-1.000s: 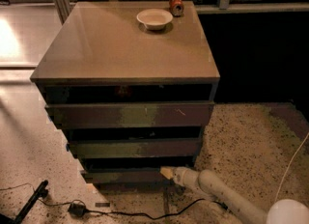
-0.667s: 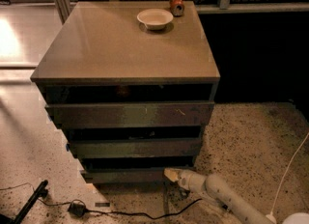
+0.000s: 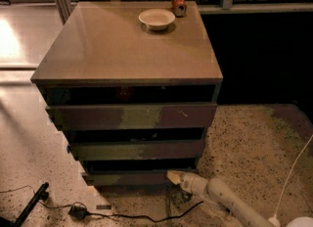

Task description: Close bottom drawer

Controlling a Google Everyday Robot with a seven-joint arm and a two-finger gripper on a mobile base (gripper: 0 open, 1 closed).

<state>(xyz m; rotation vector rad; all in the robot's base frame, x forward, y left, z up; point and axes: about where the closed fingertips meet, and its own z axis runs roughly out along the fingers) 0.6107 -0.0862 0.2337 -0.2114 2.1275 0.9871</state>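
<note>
Gripper at the drawer front, low at the cabinet's foot.

The drawer (image 3: 128,177) is the lowest of three under the tan cabinet top (image 3: 122,50), its plank front standing just proud of the base. The gripper (image 3: 171,175) comes in from the lower right on a pale arm, its tip at the right part of that front and seemingly against it. How wide it stands, I cannot tell. A bowl (image 3: 156,18) and a can (image 3: 179,4) sit at the top's far edge.
</note>
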